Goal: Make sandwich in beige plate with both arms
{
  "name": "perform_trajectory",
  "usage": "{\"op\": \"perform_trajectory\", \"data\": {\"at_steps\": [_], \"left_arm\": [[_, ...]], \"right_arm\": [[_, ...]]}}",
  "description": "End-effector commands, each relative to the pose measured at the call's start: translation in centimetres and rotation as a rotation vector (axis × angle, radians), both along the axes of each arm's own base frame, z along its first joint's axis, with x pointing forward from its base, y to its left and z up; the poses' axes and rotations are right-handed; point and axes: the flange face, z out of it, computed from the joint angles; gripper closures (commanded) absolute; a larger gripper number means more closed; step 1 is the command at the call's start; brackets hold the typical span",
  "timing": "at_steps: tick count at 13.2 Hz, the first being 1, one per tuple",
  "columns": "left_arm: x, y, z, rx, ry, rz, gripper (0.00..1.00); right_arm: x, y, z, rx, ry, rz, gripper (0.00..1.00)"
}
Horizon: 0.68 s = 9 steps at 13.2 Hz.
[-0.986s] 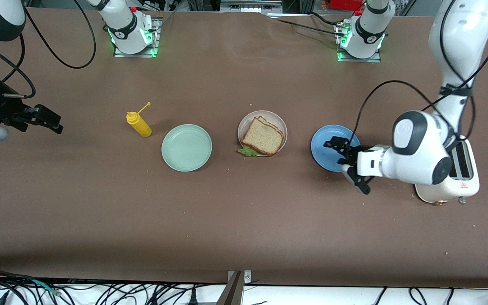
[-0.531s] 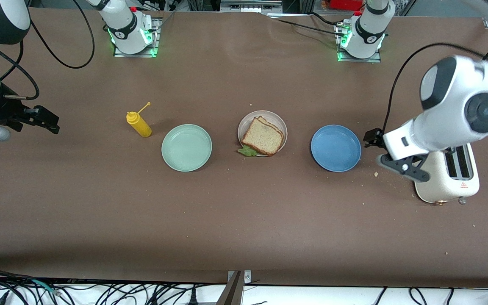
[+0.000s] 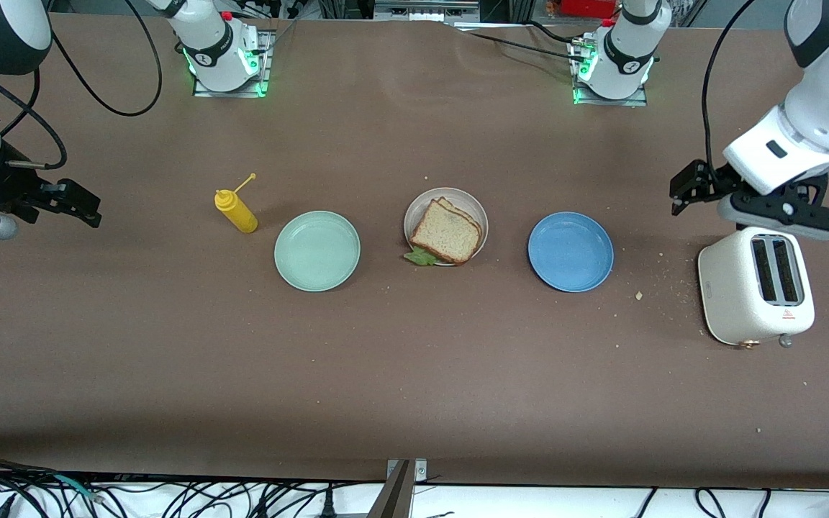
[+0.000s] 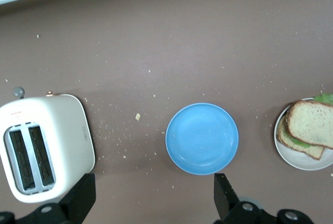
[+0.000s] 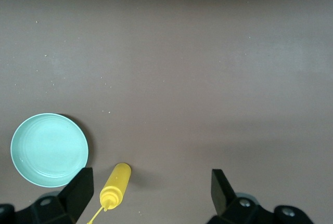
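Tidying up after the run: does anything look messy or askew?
Yes. Crumbs are scattered on the table between the blue plate and toaster, and the sandwich sits skewed, a lettuce leaf poking over the beige plate rim.

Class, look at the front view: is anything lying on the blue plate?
No: the blue plate is bare, while the sandwich sits on the beige plate beside it.

Tan speckled sandwich (image 3: 447,232), beige plate (image 3: 420,208); blue plate (image 3: 571,251); seemingly mint plate (image 3: 317,250).

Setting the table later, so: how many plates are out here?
3, in a row: mint green plate beside the yellow bottle, beige plate in the middle, blue plate toward the toaster.
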Motion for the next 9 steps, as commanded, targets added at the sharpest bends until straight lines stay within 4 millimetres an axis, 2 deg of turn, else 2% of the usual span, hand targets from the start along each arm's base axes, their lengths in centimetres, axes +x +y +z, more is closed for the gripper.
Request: {"op": "perform_trajectory", "data": {"at_steps": [1,5,9], "left_arm": [[-1.7,-0.3,-0.6,-0.028,0.057,0.044,0.00],[-1.7,-0.2,-0.3,-0.029,0.087,0.052,0.00],[-1.4,1.0,0.2,-0.026,0.077,0.063,0.00]], "right_arm": [[-0.2,0.1,0.4,0.011,0.005,0.008,0.00],[-0.4,0.3,0.6,0.060,0.028,-0.024,0.00],[-0.3,0.3,0.4,0.063,0.041,-0.053,0.00]]}}
